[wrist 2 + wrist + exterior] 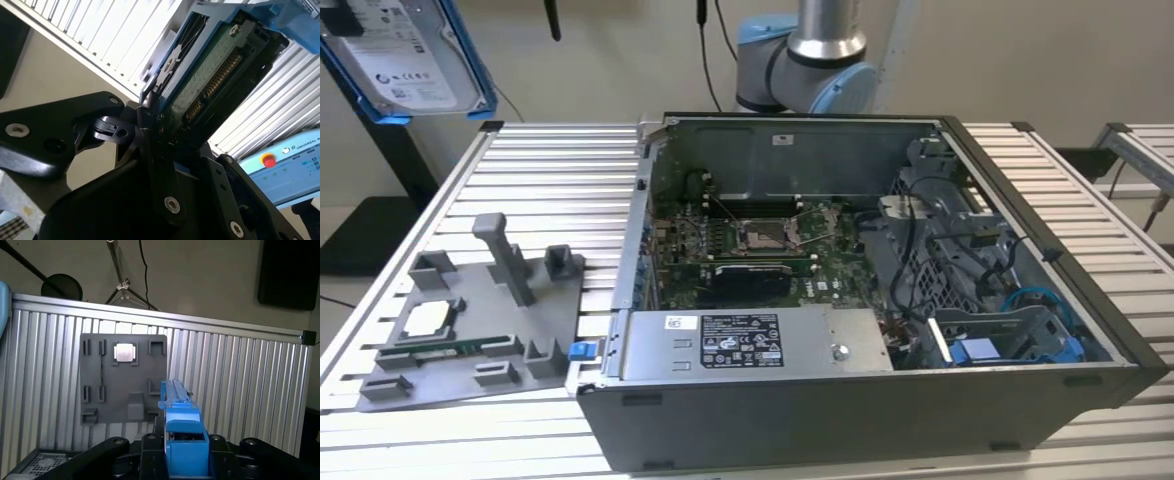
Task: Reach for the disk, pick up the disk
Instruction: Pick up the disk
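The disk [407,55] hangs in the air at the exterior view's upper left, above the table's far corner, its white label and blue rails facing the camera. In the second wrist view its green circuit-board underside [210,75] shows, and my gripper [160,127] is shut on its lower end with black fingers [150,135] on either side. In the first wrist view the disk [180,415] is edge-on, a blue rail rising from between my gripper's [185,450] black jaws.
An open computer case [1067,300] with a grey power-supply box [747,345] stands on the slatted metal table [547,180]. A grey fixture plate [520,330] holding a small square chip [427,318] lies at the exterior view's left; the plate [122,390] lies below the disk.
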`<state>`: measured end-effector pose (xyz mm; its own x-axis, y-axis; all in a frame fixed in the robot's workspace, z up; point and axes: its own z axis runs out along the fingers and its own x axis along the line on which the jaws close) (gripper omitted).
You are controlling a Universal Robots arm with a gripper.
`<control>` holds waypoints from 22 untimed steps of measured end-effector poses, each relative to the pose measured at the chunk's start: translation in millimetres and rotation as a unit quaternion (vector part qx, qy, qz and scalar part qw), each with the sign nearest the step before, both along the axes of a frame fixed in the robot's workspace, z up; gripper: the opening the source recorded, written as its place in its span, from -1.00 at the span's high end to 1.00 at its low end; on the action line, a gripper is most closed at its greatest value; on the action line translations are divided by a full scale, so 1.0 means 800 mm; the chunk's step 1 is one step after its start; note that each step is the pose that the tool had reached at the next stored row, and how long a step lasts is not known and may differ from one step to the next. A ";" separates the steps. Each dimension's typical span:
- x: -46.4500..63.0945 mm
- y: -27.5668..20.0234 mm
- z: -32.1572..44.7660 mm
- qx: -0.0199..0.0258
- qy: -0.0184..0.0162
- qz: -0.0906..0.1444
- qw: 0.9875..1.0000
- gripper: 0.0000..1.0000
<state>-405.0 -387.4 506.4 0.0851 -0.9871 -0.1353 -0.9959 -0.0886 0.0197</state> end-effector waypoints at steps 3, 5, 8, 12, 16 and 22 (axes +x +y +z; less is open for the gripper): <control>0.011 0.0000 0.0001 0.000 0.000 0.000 1.000 1.00; 0.021 0.0000 0.0000 0.000 0.000 0.000 1.000 1.00; 0.039 0.0000 0.0001 0.000 0.000 0.000 1.000 1.00; 0.060 0.0000 0.0001 0.000 0.000 0.000 1.000 1.00; 0.082 0.0000 0.0001 0.000 0.000 0.000 1.000 1.00; 0.116 0.0000 0.0000 0.000 0.000 0.000 1.000 1.00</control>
<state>-312.6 -387.4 506.4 0.0851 -0.9871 -0.1353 -0.9959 -0.0886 0.0199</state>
